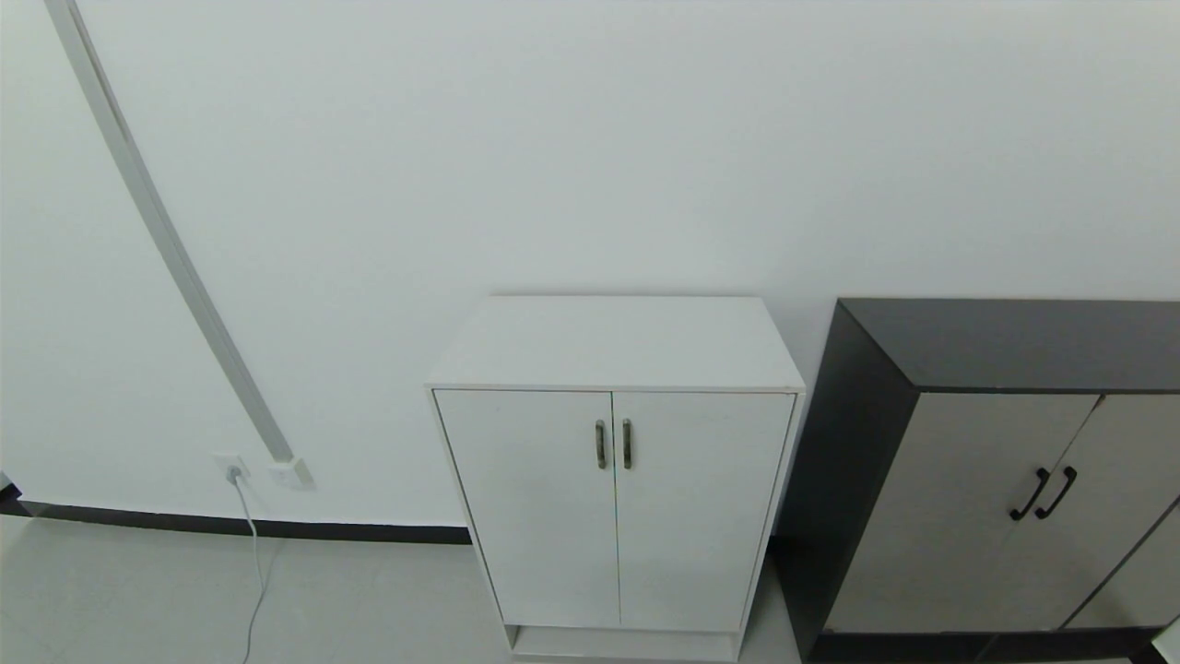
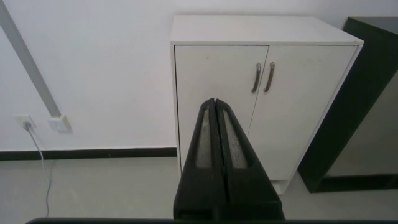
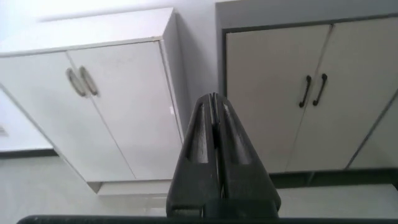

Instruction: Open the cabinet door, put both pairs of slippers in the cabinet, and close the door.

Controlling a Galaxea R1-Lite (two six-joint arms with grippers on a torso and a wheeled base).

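Cabinet [image 1: 616, 507] shut, handles [image 1: 601, 444] upright at its seam. Your left gripper [image 2: 215, 102] faces it, right gripper [image 3: 213, 96] offset; both pinched empty.

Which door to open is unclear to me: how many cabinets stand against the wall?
2. A white two-door cabinet stands in the centre; a black-framed cabinet with grey doors stands beside it on the robot's right.

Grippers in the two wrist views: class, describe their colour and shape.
The left gripper and right gripper look alike: black, with two long flat fingers tapering from a broad base to a narrow tip, each bearing a recessed grey strip.
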